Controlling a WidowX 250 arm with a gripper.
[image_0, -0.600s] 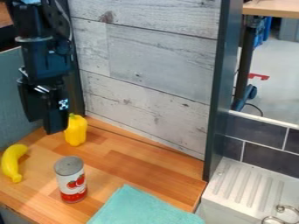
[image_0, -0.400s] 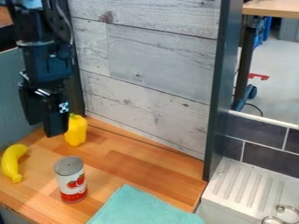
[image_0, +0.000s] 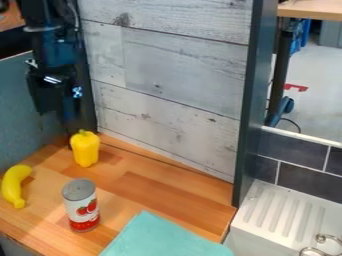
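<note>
Yellow pepper (image_0: 85, 150), upright on the wooden surface (image_0: 160, 180), near the back corner at the left, green stem on top. Close by it, at upper left, the black gripper (image_0: 69, 131), pointing down. Cannot tell contact from a gap there, nor the jaws' state, whether spread or pressed together.

In front of the pepper and a little apart from it, a can (image_0: 81, 206), upright, with a grey top, a white and red side and red fruit pictured on it. To the left of the can, a yellow banana (image_0: 13, 186), lying in a curve near the view's left edge. To the right of the can, a teal cloth (image_0: 163, 237), flat on the surface at its front, running out of view at the bottom.

Behind the surface, a wall (image_0: 174, 70) of pale grey planks, bounded at the right by a dark post (image_0: 255, 100). At the left, a grey-blue panel (image_0: 20, 110). Beyond the surface's right end, a white sink (image_0: 284, 212) with a ridged drainboard, a curled metal piece (image_0: 320, 246) by its near corner, and dark tiles (image_0: 304, 175) behind.
</note>
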